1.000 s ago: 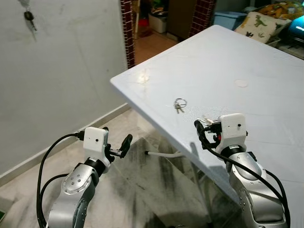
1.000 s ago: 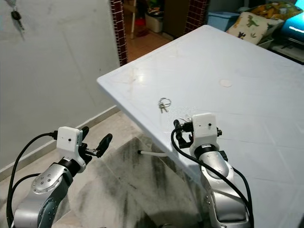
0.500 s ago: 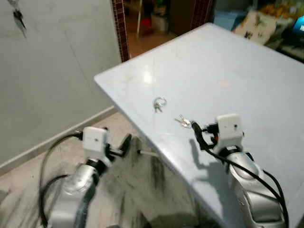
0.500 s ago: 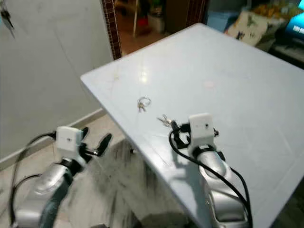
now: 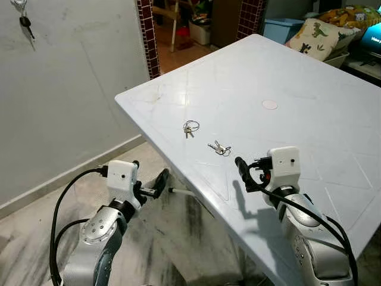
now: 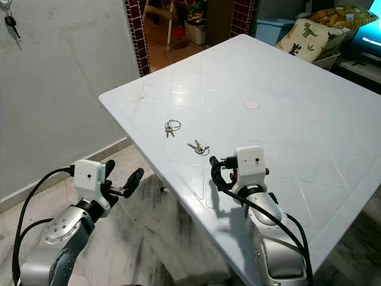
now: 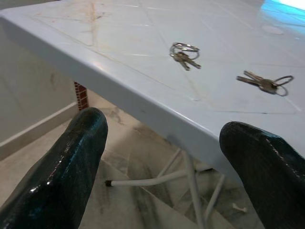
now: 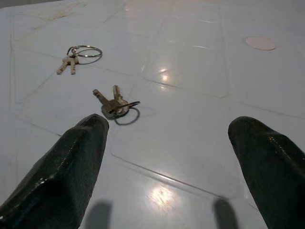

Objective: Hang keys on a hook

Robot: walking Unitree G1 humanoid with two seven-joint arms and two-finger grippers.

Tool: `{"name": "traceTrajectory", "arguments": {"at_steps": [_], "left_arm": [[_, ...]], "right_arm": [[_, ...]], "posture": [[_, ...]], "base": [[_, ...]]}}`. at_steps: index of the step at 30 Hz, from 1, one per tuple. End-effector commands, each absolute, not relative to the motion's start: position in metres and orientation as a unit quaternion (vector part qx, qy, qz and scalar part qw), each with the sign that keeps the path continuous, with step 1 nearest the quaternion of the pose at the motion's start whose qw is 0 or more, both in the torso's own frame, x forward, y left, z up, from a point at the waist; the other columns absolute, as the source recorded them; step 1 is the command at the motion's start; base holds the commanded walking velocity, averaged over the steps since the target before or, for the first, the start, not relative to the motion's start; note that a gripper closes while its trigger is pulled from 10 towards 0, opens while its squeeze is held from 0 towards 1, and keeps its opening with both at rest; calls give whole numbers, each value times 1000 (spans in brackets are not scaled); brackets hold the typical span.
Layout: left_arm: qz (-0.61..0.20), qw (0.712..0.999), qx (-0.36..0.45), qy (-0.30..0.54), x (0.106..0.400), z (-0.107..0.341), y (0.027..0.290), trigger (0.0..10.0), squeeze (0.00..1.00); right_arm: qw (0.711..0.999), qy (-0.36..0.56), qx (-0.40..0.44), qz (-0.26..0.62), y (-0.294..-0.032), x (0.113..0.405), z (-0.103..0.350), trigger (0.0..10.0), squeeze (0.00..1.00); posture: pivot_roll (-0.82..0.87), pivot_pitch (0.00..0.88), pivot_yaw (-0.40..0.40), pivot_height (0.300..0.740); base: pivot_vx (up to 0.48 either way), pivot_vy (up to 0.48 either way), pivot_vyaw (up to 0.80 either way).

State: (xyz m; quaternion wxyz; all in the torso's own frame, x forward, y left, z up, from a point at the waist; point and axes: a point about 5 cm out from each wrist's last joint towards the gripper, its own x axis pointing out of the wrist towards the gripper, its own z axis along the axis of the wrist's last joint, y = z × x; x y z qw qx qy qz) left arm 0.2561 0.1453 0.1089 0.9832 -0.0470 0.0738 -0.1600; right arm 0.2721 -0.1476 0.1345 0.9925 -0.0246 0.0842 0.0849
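While both arms are up front, here's how it looks:

Table: big white plastic table (image 5: 309, 77) with moulded panel lines, one corner pointing toward the grey wall (image 5: 77, 89).
Near keys: small bunch of silver keys on a thin ring (image 8: 114, 106), flat on the tabletop just ahead of the right gripper (image 8: 167, 162), a bit toward one finger's side, not touching.
Far keys: second silver bunch on a bigger ring (image 8: 78, 55), further on toward the table edge, apart from the first.
Right gripper: hovering low over the table, black fingers (image 8: 57, 176) spread wide, nothing between them.
Left gripper: (image 7: 162, 157) off the table edge, just above tabletop level over the marbled floor (image 5: 178, 238), fingers spread too, empty.
Wall: dark-headed key (image 5: 25, 22) hanging high up on it, well away from both grippers.
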Motion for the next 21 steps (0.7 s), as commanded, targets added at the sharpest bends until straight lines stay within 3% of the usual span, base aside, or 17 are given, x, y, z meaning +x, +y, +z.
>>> {"name": "traceTrajectory", "arguments": {"at_steps": [1,10,21], "left_arm": [[-157,983,-44,85,256,106,148,10000,0],[-154,983,-35,93,257,104,150,10000,0],[-253,957,-33,134,251,90,130,10000,0]], "right_arm": [[992,78,-18,101,-143,271,140,10000,0],[992,70,12,108,-134,276,145,10000,0],[996,38,-9,80,-110,306,150,10000,0]], "posture": [[-27,120,30,740],[-18,127,34,740],[18,139,34,740]], "base": [[0,0,0],[0,0,0],[0,0,0]]}}
